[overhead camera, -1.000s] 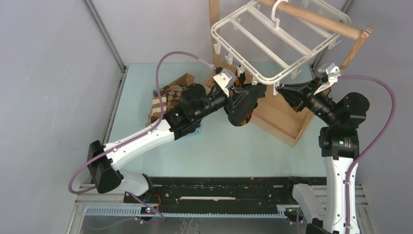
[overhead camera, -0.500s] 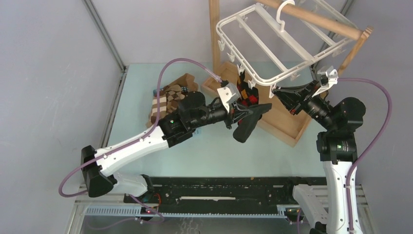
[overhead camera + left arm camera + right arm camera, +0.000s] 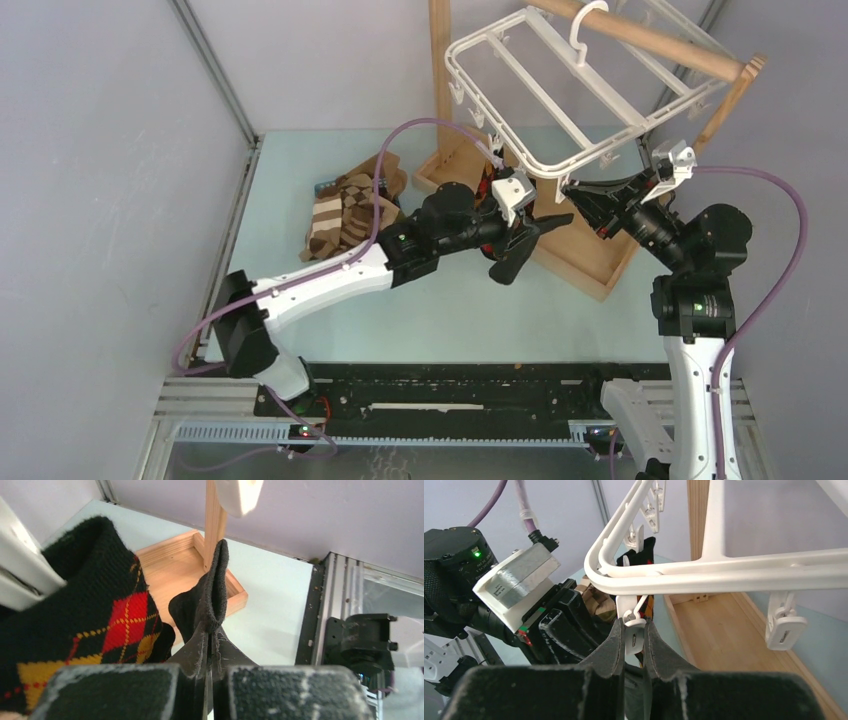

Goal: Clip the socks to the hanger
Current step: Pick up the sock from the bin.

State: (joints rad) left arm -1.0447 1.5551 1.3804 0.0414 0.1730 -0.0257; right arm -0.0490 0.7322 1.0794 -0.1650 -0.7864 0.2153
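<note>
Under the near rail of the hanger, hung tilted from the wooden stand, we see the right gripper pinching a small white clip. The left gripper is clamped tight on a limp black sock just left of it. We judge that the soft knit cuff may flop aside, or the hard, slick frame swing, so the clip bites nothing. A fuzzy argyle sock hangs alongside. The brown striped socks lie heaped well to the left.
</note>
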